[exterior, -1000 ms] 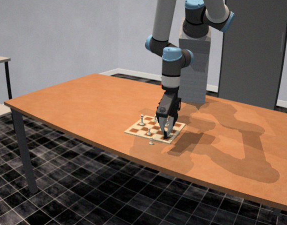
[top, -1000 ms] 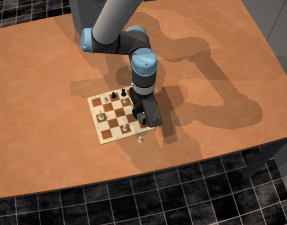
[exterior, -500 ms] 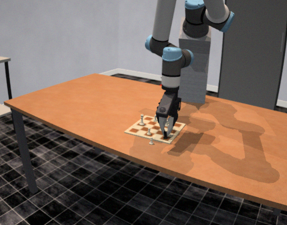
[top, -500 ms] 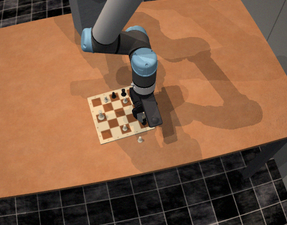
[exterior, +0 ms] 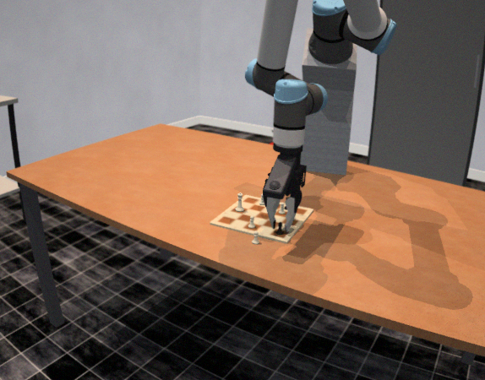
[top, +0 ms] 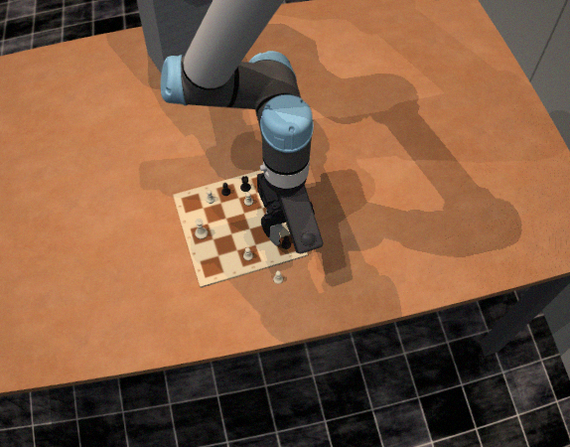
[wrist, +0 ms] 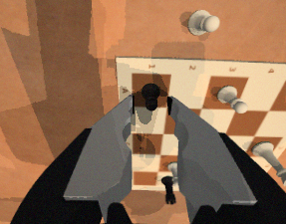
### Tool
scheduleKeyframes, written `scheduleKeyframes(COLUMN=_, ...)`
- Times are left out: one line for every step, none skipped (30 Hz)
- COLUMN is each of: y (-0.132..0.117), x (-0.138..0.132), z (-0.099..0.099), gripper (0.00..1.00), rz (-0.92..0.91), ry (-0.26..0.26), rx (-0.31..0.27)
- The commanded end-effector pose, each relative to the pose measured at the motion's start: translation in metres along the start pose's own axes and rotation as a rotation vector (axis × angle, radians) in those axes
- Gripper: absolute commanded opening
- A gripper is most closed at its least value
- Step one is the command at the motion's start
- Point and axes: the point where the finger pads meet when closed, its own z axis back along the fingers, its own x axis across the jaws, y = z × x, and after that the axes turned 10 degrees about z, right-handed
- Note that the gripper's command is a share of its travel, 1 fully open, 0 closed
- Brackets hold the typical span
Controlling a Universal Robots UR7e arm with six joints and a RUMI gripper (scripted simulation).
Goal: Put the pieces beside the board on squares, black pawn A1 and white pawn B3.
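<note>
The black pawn [wrist: 150, 95] stands upright on the dark corner square of the small chessboard [top: 237, 225], and it also shows in the top view [top: 285, 241] and the exterior view [exterior: 280, 228]. My gripper [wrist: 150, 97] is low over that corner with its fingers on either side of the pawn. The fingers are parted, with a small gap on each side of the pawn. The white pawn [top: 278, 277] stands upright on the table just off the board's near edge, and it also shows in the wrist view [wrist: 203, 23].
Several other pieces stand on the board: a tall white piece [top: 201, 228], white pawns [top: 247, 253] [top: 211, 197] [top: 247, 199], and two black pieces [top: 225, 189] [top: 244, 184] in the far row. The arm's grey pedestal [exterior: 329, 114] stands behind the board.
</note>
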Motion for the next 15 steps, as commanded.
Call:
scheduleKeyframes(y=0.0016, x=-0.0002, z=0.0001, gripper=0.20, rz=0.001, ry=-0.001, rx=0.003)
scheduleKeyframes(y=0.0016, x=-0.0002, z=0.0001, gripper=0.20, rz=0.001, ry=-0.001, rx=0.003)
scheduleKeyframes(y=0.0016, x=-0.0002, z=0.0001, gripper=0.20, rz=0.001, ry=-0.001, rx=0.003)
scheduleKeyframes(y=0.0016, x=-0.0002, z=0.0001, gripper=0.20, rz=0.001, ry=-0.001, rx=0.003)
scheduleKeyframes(y=0.0016, x=-0.0002, z=0.0001, gripper=0.20, rz=0.001, ry=-0.001, rx=0.003)
scheduleKeyframes(y=0.0016, x=-0.0002, z=0.0001, gripper=0.20, rz=0.001, ry=-0.001, rx=0.003)
scheduleKeyframes(y=0.0016, x=-0.0002, z=0.0001, gripper=0.20, rz=0.001, ry=-0.001, rx=0.003)
scheduleKeyframes(y=0.0016, x=-0.0002, z=0.0003, gripper=0.20, rz=0.001, ry=-0.001, rx=0.003)
scheduleKeyframes(y=0.0015, x=-0.0002, z=0.0009, gripper=0.20, rz=0.001, ry=-0.001, rx=0.003)
scheduleKeyframes(y=0.0014, x=-0.0002, z=0.0018, gripper=0.20, rz=0.001, ry=-0.001, rx=0.003)
scheduleKeyframes(y=0.0004, x=-0.0003, z=0.0028, gripper=0.20, rz=0.000, ry=0.000, rx=0.001)
scheduleKeyframes(y=-0.0001, x=0.0000, z=0.0040, gripper=0.20, rz=-0.001, ry=-0.001, rx=0.000)
scheduleKeyframes(y=-0.0001, x=0.0004, z=0.0056, gripper=0.20, rz=-0.001, ry=-0.001, rx=0.000)
scheduleKeyframes(y=-0.0001, x=0.0004, z=0.0076, gripper=0.20, rz=-0.001, ry=-0.001, rx=0.001)
scheduleKeyframes(y=-0.0001, x=0.0004, z=0.0076, gripper=0.20, rz=-0.001, ry=-0.001, rx=0.001)
